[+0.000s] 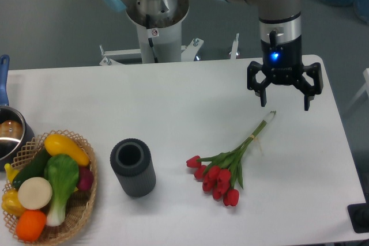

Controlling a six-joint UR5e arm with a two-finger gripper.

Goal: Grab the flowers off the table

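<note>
One white table [173, 102] fills most of the frame, with a wicker basket [81, 208] of toy vegetables at its lower left edge and a dark ribbed cylinder [133, 167] standing upright just left of centre. The robot's gripper [284, 106] hangs in the upper right, fingers spread wide and holding nothing. The flowers [222, 172] lie flat at lower centre-right, red heads down-left, stems angling up toward the gripper, apart from it.

The flowers [222, 174] lie on the table [173, 102], right of the cylindrical cup [133, 167]; the wicker basket [81, 211] sits far left; the gripper [284, 105] hangs behind the stem ends.
</note>
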